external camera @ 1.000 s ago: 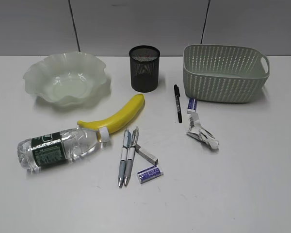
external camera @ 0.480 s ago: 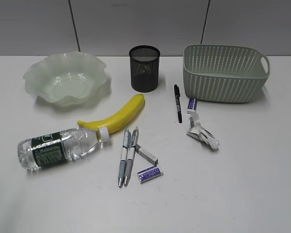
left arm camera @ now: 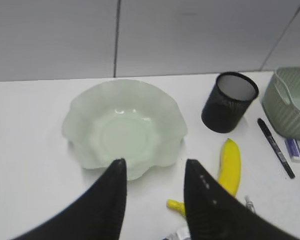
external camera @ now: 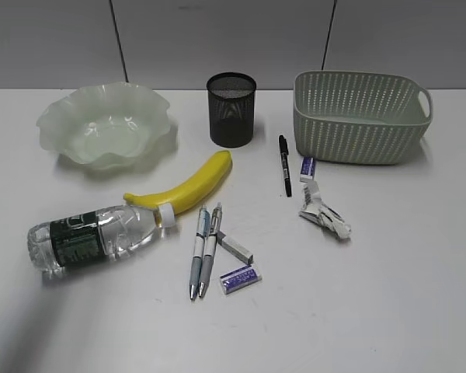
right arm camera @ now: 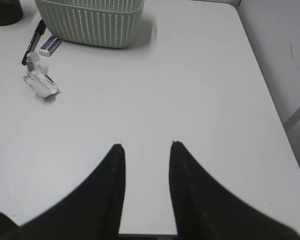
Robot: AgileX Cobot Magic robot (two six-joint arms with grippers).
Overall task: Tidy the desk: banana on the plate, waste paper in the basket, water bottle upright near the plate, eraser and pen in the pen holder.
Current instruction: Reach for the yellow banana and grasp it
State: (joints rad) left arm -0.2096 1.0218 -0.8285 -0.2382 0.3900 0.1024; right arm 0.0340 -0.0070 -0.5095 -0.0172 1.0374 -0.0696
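Nothing is being held yet. On the left, the plate (external camera: 107, 126) is sitting far back, and the left gripper (left arm camera: 152, 172) is high up, still short of it, fingers apart and empty. The water bottle (external camera: 97, 235) is lying on its side near the banana (external camera: 188, 186). The right gripper (right arm camera: 146, 152) is waiting over bare surface (right arm camera: 190, 90), fingers apart. The banana looks like the first job: reaching down and closing on it.
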